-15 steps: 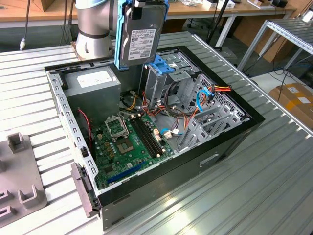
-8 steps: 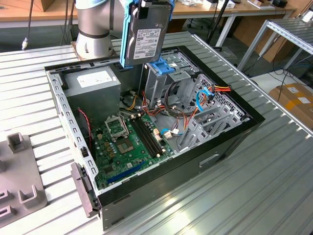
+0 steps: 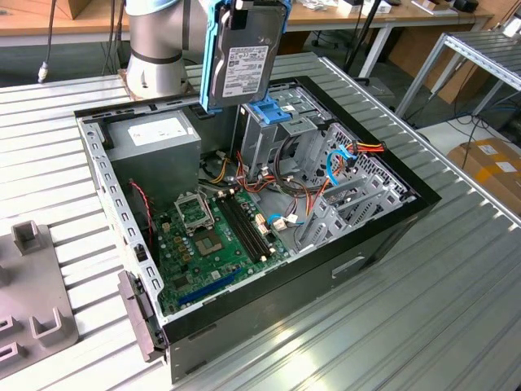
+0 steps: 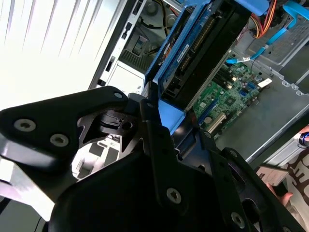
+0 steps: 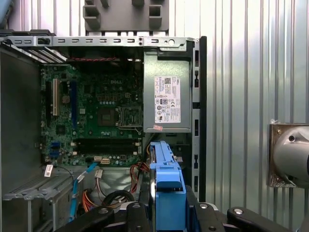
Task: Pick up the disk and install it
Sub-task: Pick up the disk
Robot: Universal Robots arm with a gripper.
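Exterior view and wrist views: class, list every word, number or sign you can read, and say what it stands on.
Dark grey hard disk in blue plastic carrier, white label: too small to read.
Grey metal power supply box, white label: too small to read.
Green motherboard, white markings: "DELL", the rest too small to read.
Nothing else can be quoted.
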